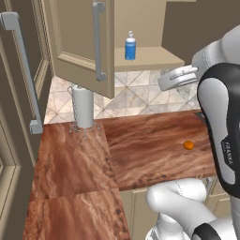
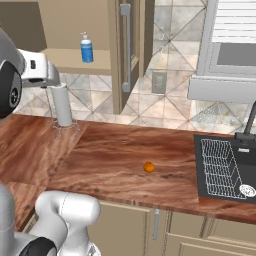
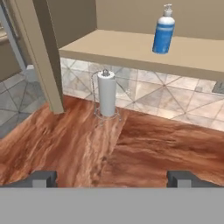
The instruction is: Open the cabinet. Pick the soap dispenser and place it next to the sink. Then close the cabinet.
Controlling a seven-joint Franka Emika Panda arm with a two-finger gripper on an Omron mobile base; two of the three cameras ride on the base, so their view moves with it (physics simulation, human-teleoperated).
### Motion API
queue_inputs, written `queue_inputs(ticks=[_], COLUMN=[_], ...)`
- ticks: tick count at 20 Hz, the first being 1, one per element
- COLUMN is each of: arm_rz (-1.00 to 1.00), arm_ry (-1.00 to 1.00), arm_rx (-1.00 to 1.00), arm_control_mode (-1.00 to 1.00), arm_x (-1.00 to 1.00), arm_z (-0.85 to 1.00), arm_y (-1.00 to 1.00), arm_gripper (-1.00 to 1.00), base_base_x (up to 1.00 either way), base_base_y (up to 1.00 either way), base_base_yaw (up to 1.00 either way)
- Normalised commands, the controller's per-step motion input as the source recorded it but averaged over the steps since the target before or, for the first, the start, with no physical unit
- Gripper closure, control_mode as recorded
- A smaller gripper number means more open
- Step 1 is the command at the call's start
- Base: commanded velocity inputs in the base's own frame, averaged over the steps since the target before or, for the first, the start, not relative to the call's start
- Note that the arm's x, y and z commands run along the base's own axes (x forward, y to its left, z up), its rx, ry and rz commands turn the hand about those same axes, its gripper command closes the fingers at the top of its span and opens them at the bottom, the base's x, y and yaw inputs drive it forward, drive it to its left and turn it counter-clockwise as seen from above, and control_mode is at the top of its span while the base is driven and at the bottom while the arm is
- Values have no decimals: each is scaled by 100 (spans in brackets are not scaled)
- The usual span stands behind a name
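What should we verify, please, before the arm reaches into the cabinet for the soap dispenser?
1. Cabinet doors swung open: ok.
2. Soap dispenser upright on the shelf: ok.
3. Gripper open, fingertips wide apart, nothing between them: ok.
4. Gripper lined up with the dispenser: not ok; it sits high and right in the hand view.
5. Paper towel roll stands below the shelf, off the reach line: ok.
6. Orange fruit on the counter beside the sink: ok.

Shelf: the soap [image 3: 164,35] stands alone at 1 o'clock, open room all round it.
Door [image 3: 41,52]: swung open at 10 o'clock, edging the left approach.
Towel roll [image 3: 106,92]: upright on the table [image 3: 144,144] at 12 o'clock, below the shelf.
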Motion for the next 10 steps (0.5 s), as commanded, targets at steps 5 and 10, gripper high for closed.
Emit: queue_inputs(ticks=[5,10], arm_rz=[0,-3], arm_ry=[-9,-9], arm_rx=[0,0], arm_control_mode=[-100,-100], arm_x=[24,34], arm_z=[-16,-4], arm_y=[-4,0], arm_gripper=[-100,-100], base_base_x=[0,0], base_base_y=[0,0], base_base_yaw=[0,0])
